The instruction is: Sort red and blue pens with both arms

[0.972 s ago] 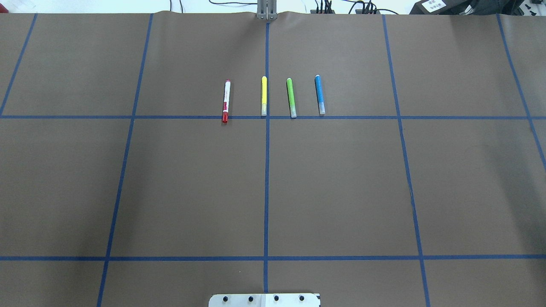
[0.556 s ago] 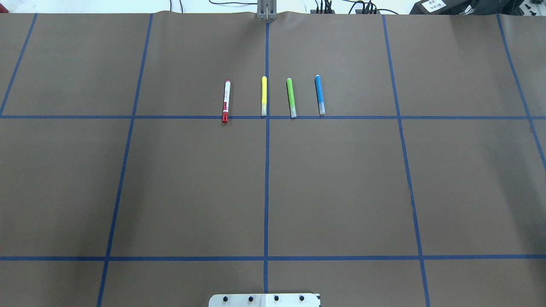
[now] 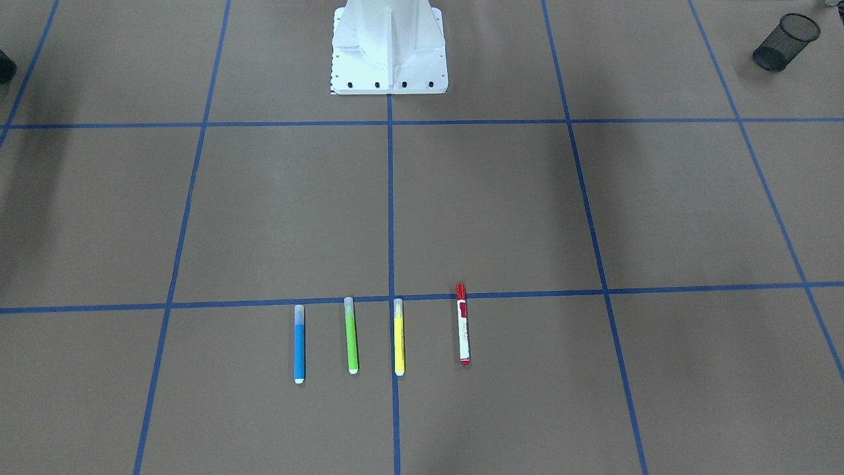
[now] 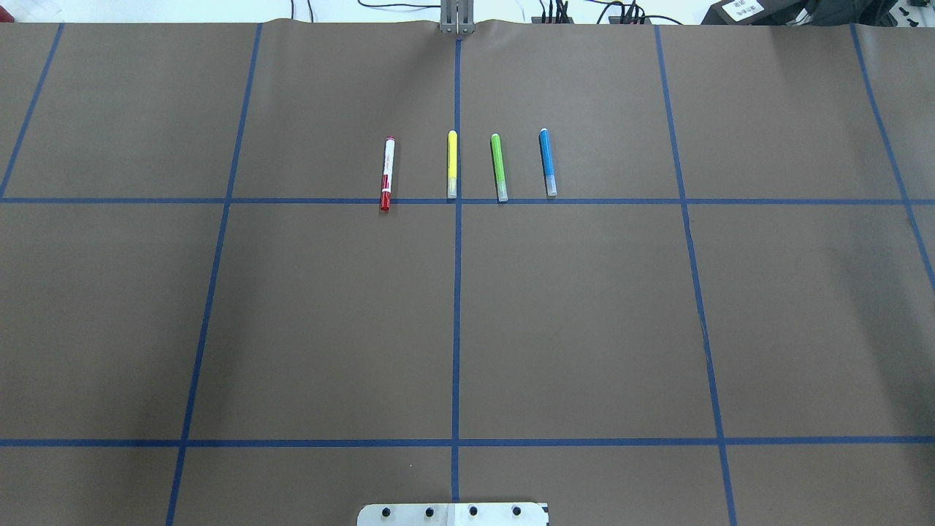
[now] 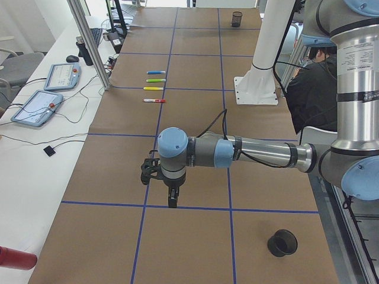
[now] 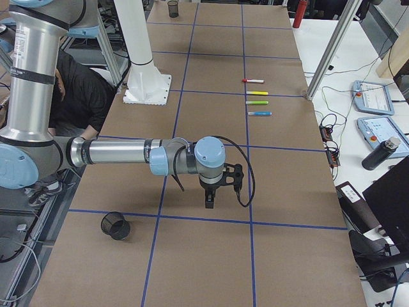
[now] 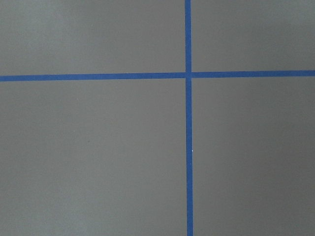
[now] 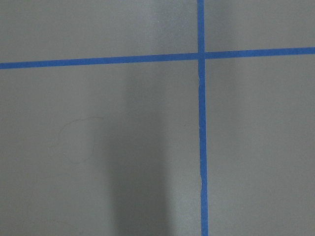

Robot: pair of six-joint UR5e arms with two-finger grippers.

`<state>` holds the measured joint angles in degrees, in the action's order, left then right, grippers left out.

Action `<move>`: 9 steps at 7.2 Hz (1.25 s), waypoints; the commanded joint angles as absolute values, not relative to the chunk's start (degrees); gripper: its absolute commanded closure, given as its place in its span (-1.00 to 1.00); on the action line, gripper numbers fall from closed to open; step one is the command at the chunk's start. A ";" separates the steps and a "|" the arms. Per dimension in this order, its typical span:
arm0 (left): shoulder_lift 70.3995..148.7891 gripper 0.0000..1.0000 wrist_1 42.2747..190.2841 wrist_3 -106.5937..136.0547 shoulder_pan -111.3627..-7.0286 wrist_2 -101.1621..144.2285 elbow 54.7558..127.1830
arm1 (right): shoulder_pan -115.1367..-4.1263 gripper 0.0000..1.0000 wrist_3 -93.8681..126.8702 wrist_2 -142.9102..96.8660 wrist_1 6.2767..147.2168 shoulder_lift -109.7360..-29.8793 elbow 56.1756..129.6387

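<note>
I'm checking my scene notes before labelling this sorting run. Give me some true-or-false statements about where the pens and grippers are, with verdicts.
1. The red pen, yellow marker, green marker and blue pen lie in one row on the table. True.
2. The red pen lies between the yellow and green markers. False: it is at one end, next to the yellow marker.
3. The blue pen lies at the end opposite the red pen. True.
4. The left gripper grips the red pen. False: it hangs far from the row, and the pen lies on the table.
</note>
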<state>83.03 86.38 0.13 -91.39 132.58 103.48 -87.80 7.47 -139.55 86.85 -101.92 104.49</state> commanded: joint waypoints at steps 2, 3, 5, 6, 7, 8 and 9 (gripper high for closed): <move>83.67 -0.99 86.31 0.35 -91.41 132.02 103.54 | -87.80 -0.98 7.47 -139.57 86.84 -101.95 104.33; 83.85 -0.99 86.31 0.44 -91.41 132.01 103.54 | -87.80 -0.98 7.47 -139.57 86.84 -101.87 104.24; 83.76 -0.99 86.31 0.62 -91.32 132.10 103.62 | -87.80 -0.98 7.47 -139.57 86.75 -101.60 104.41; 83.76 -0.99 86.31 0.53 -91.41 132.10 103.80 | -87.80 -0.98 7.47 -139.57 86.75 -101.60 104.41; 83.59 -0.99 86.40 0.09 -91.32 132.10 103.62 | -87.80 -0.98 7.47 -139.48 86.66 -101.51 104.33; 83.76 -0.99 86.66 0.61 -91.23 132.36 103.88 | -87.80 -0.98 7.47 -138.87 86.75 -99.60 104.41; 83.67 -0.99 86.75 0.35 -91.23 132.45 103.89 | -87.37 -0.98 7.47 -138.35 87.44 -96.19 103.72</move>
